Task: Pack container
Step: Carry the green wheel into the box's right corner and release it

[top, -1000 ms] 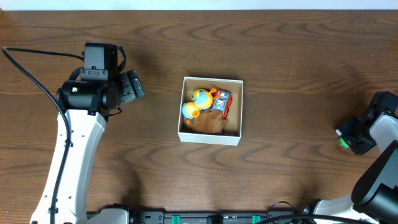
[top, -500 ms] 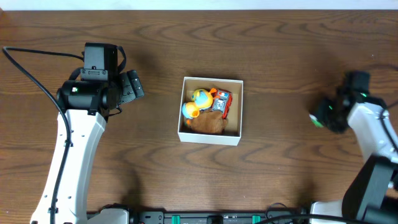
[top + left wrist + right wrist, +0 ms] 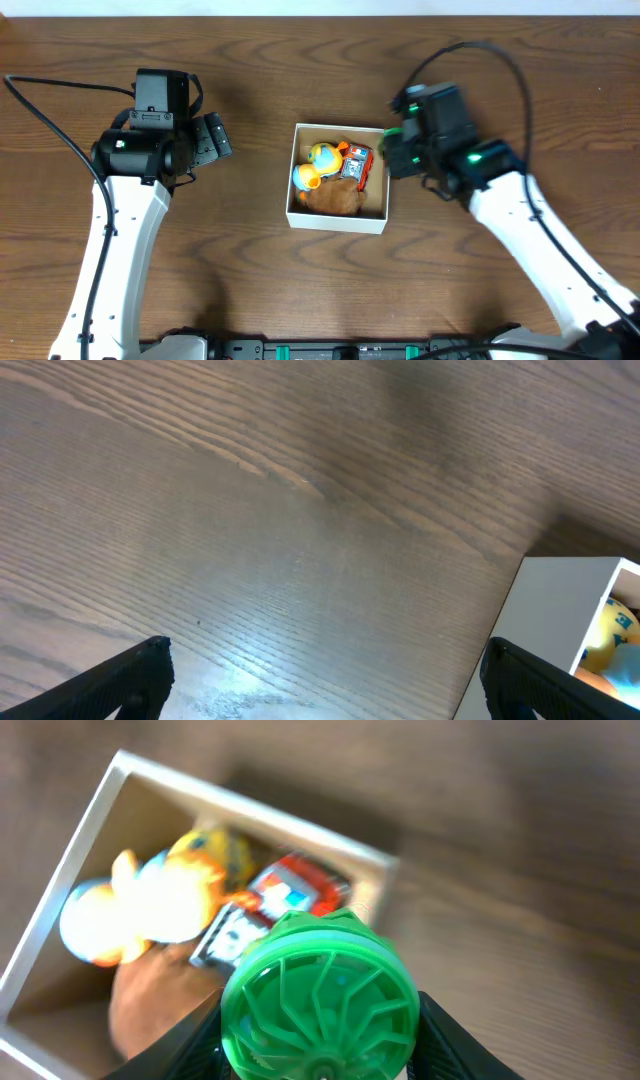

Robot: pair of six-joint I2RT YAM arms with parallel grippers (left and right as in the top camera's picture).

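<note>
Overhead: left gripper (image 3: pixel 212 140) sits well left of the container (image 3: pixel 337 222), jaws spread, holding nothing. Right gripper (image 3: pixel 397 152) pinches a green ribbed disc (image 3: pixel 318 1002) at the container's right rim; carry it inward past the wall before you lower. Right wrist view is blurred; disc's underside hidden.

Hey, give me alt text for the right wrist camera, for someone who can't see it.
The right gripper grips a round green ribbed toy that fills the lower middle of the blurred view. Beyond it lies the container, open, holding a yellow and orange duck, a red and white toy and a brown soft thing, on a dark wooden table.
</note>
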